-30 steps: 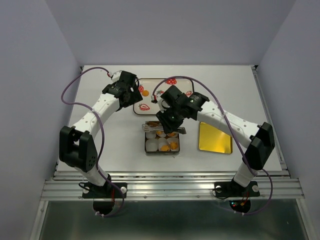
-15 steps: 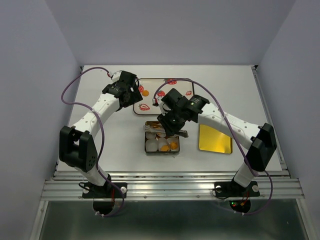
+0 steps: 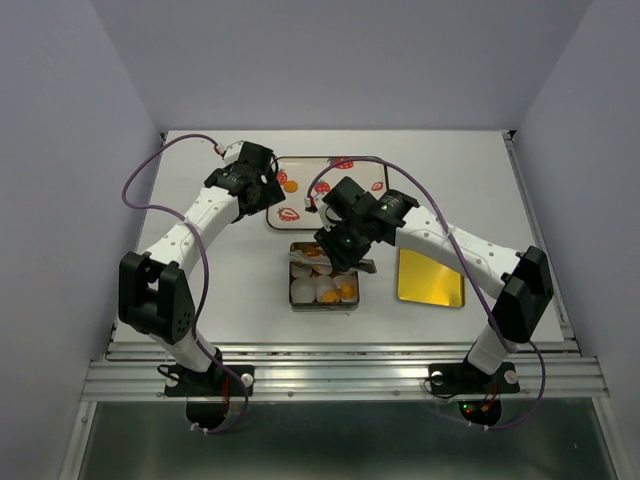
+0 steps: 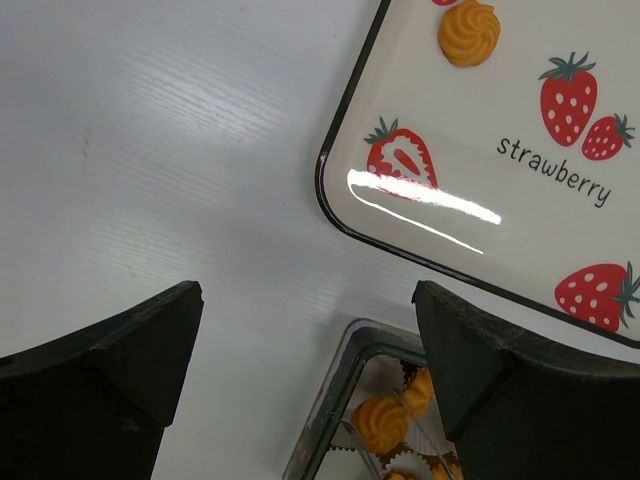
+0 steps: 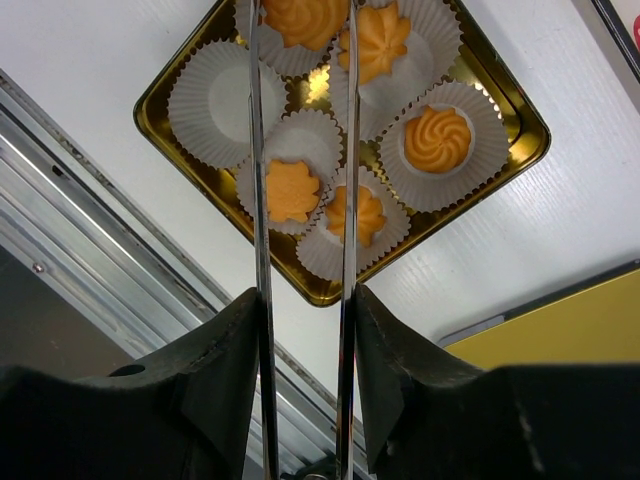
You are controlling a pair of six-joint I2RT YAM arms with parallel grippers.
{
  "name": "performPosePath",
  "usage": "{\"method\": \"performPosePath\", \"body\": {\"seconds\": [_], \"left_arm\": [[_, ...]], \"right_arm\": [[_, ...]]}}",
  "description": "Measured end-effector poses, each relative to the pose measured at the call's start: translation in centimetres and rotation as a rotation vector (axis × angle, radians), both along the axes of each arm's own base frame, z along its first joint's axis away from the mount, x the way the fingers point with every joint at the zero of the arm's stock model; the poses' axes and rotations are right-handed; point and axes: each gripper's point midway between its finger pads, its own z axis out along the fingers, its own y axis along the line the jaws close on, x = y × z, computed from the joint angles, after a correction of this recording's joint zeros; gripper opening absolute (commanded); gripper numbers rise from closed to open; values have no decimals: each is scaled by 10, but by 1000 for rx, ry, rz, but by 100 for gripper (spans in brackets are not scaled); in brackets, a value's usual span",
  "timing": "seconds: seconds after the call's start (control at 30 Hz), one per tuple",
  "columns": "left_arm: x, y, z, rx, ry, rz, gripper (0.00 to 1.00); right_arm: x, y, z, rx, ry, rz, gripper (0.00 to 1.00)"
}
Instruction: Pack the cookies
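Observation:
The gold tin point(image 5: 521, 131) holds white paper cups, several with orange cookies point(image 5: 437, 138) in them; one cup point(image 5: 210, 100) is empty. My right gripper point(image 5: 305, 310) hangs over the tin point(image 3: 325, 300), shut on metal tongs point(image 5: 258, 200). The tong blades stand apart over the tin, cookies showing between them. One cookie point(image 4: 470, 30) lies on the strawberry tray point(image 4: 500, 100). My left gripper point(image 4: 305, 330) is open and empty above the table, between the tray's corner and the tin's corner point(image 4: 345, 400).
The yellow tin lid point(image 3: 430, 277) lies flat to the right of the tin. The strawberry tray point(image 3: 310, 165) sits behind the tin, partly under both arms. The table's front rail point(image 5: 90, 210) runs close below the tin.
My right gripper has shifted slightly right and nearer, over the tin, and the tong blades have spread a little. The left arm has not moved.

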Motion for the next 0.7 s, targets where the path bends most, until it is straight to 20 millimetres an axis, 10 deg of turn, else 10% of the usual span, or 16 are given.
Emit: {"method": "performPosePath", "body": {"seconds": [0.7], "left_arm": [[0,0,0,-2,1,5,99]], "right_arm": [[-2,8,3,42,15,1,50]]}}
